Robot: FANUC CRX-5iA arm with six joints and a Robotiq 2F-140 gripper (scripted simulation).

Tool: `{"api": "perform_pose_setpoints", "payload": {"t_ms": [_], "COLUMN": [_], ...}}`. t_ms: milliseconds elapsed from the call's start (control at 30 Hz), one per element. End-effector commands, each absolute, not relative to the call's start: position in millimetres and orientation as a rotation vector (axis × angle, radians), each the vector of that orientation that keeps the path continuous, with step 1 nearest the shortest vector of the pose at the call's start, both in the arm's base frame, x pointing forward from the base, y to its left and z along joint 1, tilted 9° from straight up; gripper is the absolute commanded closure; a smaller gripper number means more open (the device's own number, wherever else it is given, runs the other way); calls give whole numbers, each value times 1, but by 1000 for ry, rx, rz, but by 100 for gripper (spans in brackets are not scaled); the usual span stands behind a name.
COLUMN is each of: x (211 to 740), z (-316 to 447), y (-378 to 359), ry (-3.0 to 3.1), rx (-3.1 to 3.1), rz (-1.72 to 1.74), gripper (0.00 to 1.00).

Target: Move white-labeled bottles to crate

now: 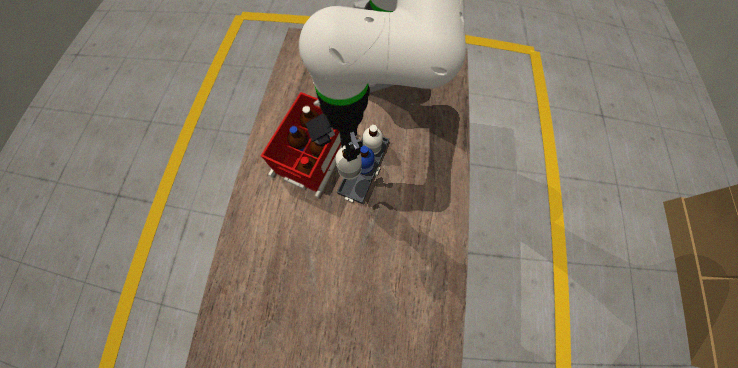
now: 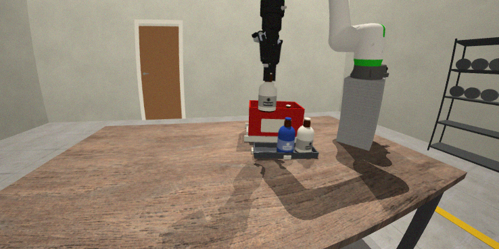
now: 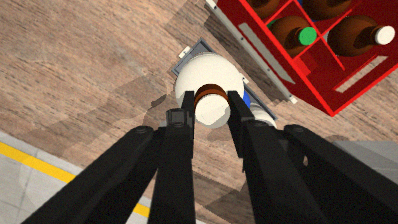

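My gripper (image 1: 351,151) (image 2: 268,78) (image 3: 210,105) is shut on the neck of a white-labeled bottle (image 1: 348,164) (image 2: 267,97) (image 3: 202,74). The bottle hangs upright above the dark tray (image 1: 347,189) (image 2: 265,155), beside the crate. A blue bottle (image 1: 366,159) (image 2: 286,138) and another white-labeled bottle (image 1: 372,141) (image 2: 305,139) stand on the tray. The red crate (image 1: 289,171) (image 2: 290,114) (image 3: 316,95) holds several brown bottles with white, blue, green and red caps. Its front-left slot in the top camera looks empty, as does the corner slot beside the green-capped bottle in the wrist view.
The crate stands close alongside the tray, with its walls higher than the tray. A green cap (image 3: 307,36) and a white cap (image 3: 385,35) stand up inside the crate. The robot's pedestal (image 2: 361,110) stands at the table's far right in the exterior view.
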State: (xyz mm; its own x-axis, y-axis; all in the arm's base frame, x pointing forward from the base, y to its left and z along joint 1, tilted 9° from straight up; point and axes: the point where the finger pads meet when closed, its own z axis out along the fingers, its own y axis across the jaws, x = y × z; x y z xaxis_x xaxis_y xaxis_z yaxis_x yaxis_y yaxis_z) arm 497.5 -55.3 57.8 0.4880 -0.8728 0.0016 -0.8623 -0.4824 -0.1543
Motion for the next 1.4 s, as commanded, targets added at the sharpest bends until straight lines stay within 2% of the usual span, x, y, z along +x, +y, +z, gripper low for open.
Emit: {"api": "perform_pose_setpoints", "payload": {"t_ms": [0, 1367], "x": [498, 487], "z": [59, 53], "y": [-56, -114], "ry": [1520, 1520], "rx": [-2593, -2593], "rz": [-123, -123], "gripper": [90, 90]}}
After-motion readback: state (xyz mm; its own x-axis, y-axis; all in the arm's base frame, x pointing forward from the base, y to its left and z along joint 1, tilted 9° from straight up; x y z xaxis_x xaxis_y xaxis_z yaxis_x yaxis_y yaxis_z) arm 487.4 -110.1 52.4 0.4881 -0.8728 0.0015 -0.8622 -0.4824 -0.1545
